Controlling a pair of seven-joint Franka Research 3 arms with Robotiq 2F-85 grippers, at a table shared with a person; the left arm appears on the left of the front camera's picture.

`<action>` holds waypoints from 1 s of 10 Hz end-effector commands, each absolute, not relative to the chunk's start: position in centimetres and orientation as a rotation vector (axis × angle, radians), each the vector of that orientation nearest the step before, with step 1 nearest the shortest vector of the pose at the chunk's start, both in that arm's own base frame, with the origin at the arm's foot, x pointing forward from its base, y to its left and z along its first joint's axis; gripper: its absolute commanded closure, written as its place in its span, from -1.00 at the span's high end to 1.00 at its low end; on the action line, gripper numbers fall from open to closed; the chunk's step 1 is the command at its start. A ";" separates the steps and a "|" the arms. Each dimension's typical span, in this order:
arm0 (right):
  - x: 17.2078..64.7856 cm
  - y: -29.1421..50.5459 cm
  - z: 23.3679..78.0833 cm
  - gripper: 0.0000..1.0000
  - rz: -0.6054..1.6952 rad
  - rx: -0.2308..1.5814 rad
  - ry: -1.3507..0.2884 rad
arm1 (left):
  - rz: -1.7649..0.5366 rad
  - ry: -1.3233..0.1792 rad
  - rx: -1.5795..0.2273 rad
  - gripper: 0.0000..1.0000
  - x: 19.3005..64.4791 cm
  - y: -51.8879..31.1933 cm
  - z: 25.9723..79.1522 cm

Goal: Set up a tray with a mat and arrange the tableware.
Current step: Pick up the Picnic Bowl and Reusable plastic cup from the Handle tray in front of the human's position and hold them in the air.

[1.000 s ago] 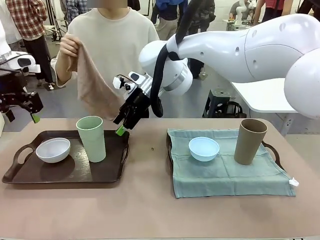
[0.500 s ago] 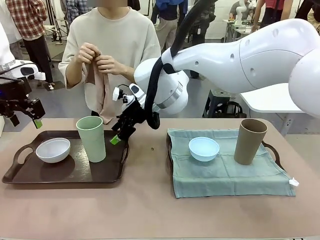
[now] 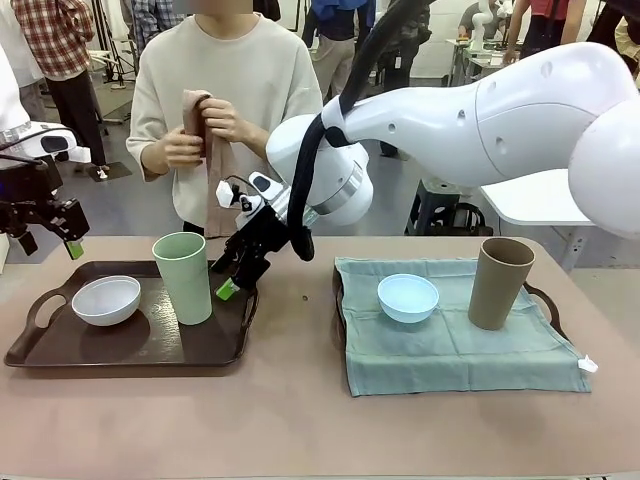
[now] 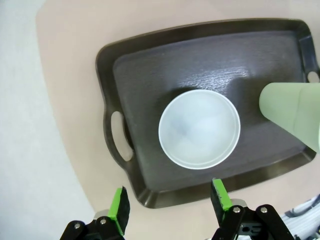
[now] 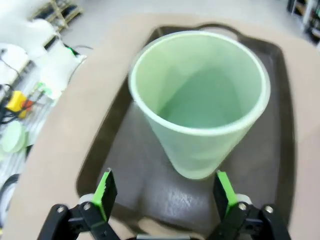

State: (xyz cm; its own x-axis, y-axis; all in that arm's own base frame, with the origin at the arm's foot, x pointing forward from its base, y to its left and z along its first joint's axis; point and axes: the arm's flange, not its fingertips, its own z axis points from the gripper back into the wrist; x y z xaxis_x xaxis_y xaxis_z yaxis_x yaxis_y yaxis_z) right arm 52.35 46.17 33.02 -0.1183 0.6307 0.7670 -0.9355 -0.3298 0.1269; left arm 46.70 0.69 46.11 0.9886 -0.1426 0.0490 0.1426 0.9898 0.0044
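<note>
My right tool (image 5: pixel 165 190) gapes wide just right of the pale green tumbler (image 5: pixel 200 100), upright on the left, matless tray (image 3: pixel 40 345); I judge I'm clearing it; next, straddle the tumbler, squeeze, lift upright.

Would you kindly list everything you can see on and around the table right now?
table: one, beige, under everything
trays: two, dark brown; left tray bare, right tray under the mat
mat: one, grey-green, spread over the right tray
bowls: two; white bowl on the left tray, light blue bowl on the mat
tumblers: two; pale green tumbler on the left tray, tan-brown tumbler on the mat
cloth: one, tan, held up at the far side
person's hands: two, upper and lower, gripping the cloth
left tool: open, above the left tray
right tool: open, beside the pale green tumbler
</note>
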 end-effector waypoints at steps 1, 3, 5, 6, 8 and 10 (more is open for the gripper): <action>52.9 46.1 32.1 1.00 1.707 1.010 -0.501 | -0.136 -0.058 -0.016 0.72 47.3 1.4 45.8; 52.5 45.8 31.4 1.00 1.610 0.931 -0.571 | -0.113 -0.067 0.013 0.72 47.7 2.0 45.3; 52.3 46.3 31.1 1.00 1.547 0.836 -0.585 | -0.129 -0.065 0.017 0.72 47.8 1.9 44.8; 52.4 46.8 30.7 1.00 1.542 0.824 -0.570 | -0.139 -0.069 0.015 0.72 48.0 1.8 44.6; 52.1 47.9 30.2 1.00 1.564 0.871 -0.534 | -0.129 -0.061 0.007 0.72 47.9 1.9 44.2; 51.9 48.2 30.0 1.00 1.557 0.886 -0.536 | -0.118 -0.054 0.005 0.72 48.1 2.1 44.1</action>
